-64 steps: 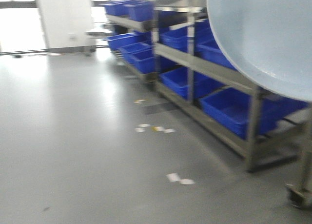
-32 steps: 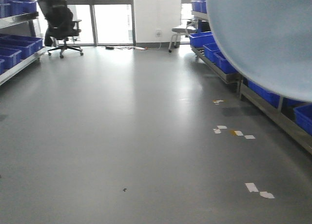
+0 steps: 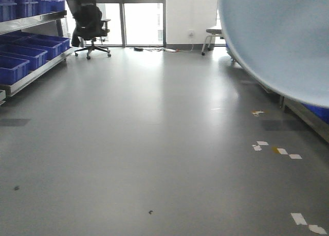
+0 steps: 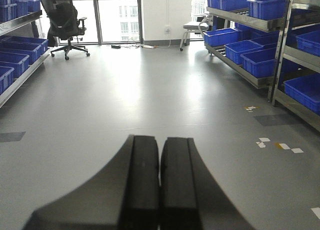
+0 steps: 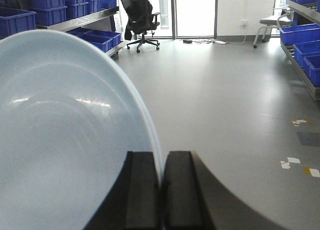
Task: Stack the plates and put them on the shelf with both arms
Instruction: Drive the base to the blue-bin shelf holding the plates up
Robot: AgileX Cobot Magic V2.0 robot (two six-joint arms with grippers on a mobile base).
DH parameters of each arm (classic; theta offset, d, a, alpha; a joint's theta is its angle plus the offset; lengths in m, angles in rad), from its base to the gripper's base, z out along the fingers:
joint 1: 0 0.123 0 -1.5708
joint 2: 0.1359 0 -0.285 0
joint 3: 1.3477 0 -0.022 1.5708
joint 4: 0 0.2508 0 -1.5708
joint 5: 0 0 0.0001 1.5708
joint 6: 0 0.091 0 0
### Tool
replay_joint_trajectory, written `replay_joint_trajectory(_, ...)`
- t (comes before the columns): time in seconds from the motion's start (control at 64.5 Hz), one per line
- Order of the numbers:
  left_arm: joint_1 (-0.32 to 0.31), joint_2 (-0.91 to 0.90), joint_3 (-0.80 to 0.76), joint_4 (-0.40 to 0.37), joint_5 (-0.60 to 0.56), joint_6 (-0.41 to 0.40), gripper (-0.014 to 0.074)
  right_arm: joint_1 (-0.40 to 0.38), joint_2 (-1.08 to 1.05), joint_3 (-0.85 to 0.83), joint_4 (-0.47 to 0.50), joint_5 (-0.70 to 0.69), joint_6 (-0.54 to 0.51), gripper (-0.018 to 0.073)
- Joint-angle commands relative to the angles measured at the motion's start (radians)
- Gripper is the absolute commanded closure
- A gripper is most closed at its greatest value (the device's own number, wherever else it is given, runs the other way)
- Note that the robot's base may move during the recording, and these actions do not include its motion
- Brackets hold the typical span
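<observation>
We've got the right gripper (image 5: 161, 190) clamped tight on the rim of a pale blue plate (image 5: 65, 140). It's held on edge, well short of the office chair (image 5: 140, 14) at the aisle's far end. Only one rim shows in the pinch, so we can't tell if a 2nd plate sits behind it. The left gripper (image 4: 160, 185) has its fingers pressed together w/ nothing between them, aimed down the aisle toward the chair. Main risk, as we judge it: a thin edge pinch on a wide, glossy plate w/ no 2nd support. A jolt or quick turn of the base could let it pivot or slip out & smash on the floor (image 3: 128, 143). The plate also masks the front view on the side right of the chair, where the left wrist view shows a rack (image 4: 250, 79) of blue bins (image 4: 260, 62), so we could clip steel w/ the rim. Vs. 1 s ago: the front view then faced a rack of bins up close. Half a sec ago it had swung to the open aisle w/ the chair at top left. Now the chair sits further right in frame & more bins left of the chair have come in, so the base looks to be turning left. The plate keeps the same corner throughout, w/ no visible grip shift.
</observation>
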Motion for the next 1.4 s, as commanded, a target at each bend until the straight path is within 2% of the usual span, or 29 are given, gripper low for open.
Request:
replay_joint_trajectory(0.0,-0.001,0.009,-0.033,0.0,-0.079,-0.004,0.0514,-0.007,0.003,-0.033,-0.002,-0.102,-0.001,0.0503)
replay_joint_trajectory(1.38,-0.001,0.009,-0.033,0.0,-0.079,-0.004,0.0514,-0.007,0.003,-0.033,-0.002,-0.102,-0.001,0.0503)
